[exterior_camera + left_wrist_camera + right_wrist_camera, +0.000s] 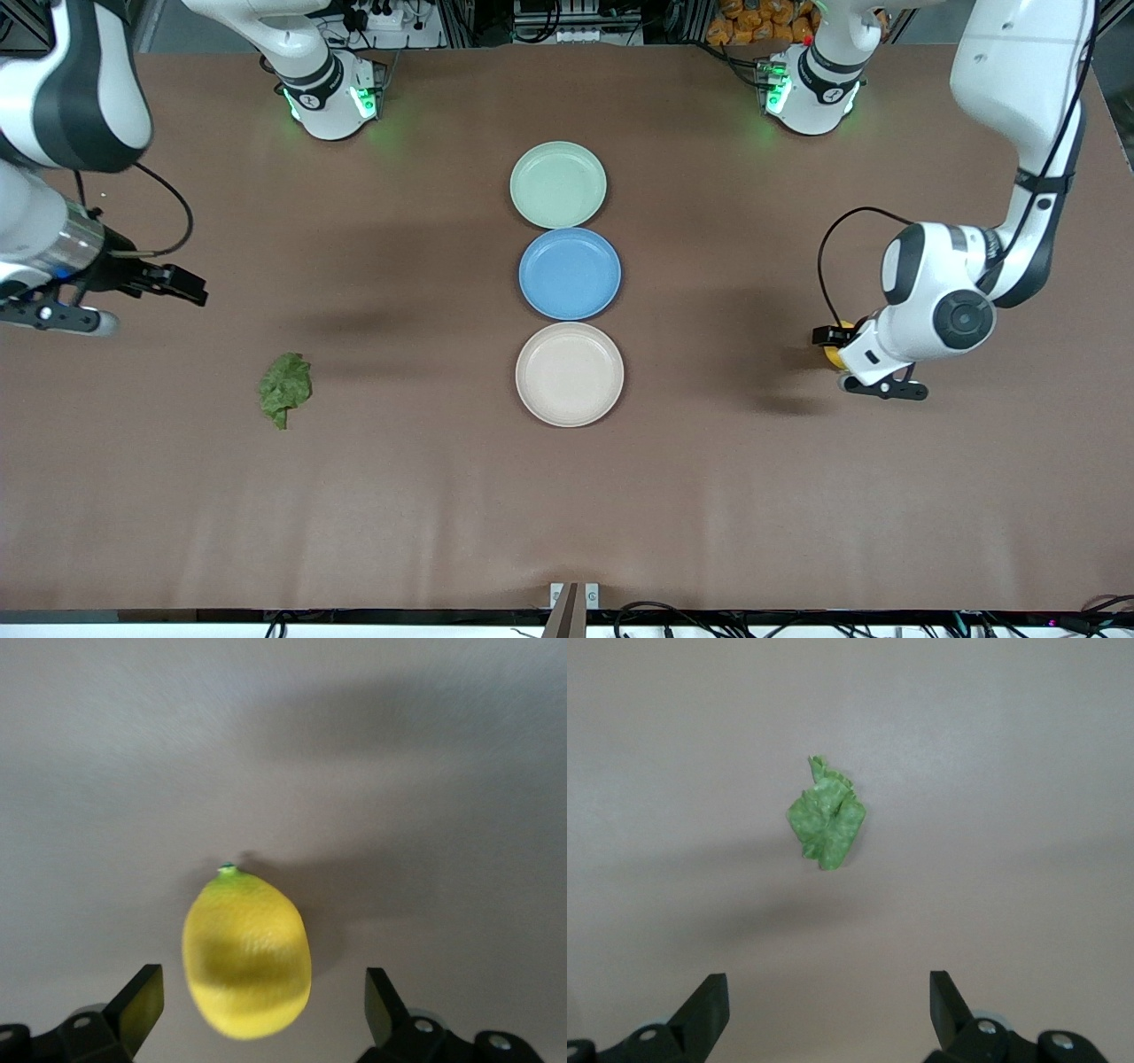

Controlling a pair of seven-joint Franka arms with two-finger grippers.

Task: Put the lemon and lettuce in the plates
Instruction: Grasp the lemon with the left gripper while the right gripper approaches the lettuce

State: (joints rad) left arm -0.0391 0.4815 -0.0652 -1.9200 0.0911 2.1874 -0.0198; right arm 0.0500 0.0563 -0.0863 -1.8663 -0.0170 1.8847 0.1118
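The lettuce (285, 388) lies unplated toward the right arm's edge under my spread right gripper (828, 1010), my wide left gripper (264, 1005) straddles the lemon (247, 955), plates (570, 374) bare.

1. Left gripper (264, 1005) hangs low over the table at the left arm's end, wrist bent down, fingers spread wide.
2. Right gripper (828, 1010) hovers higher at the right arm's end, fingers spread.
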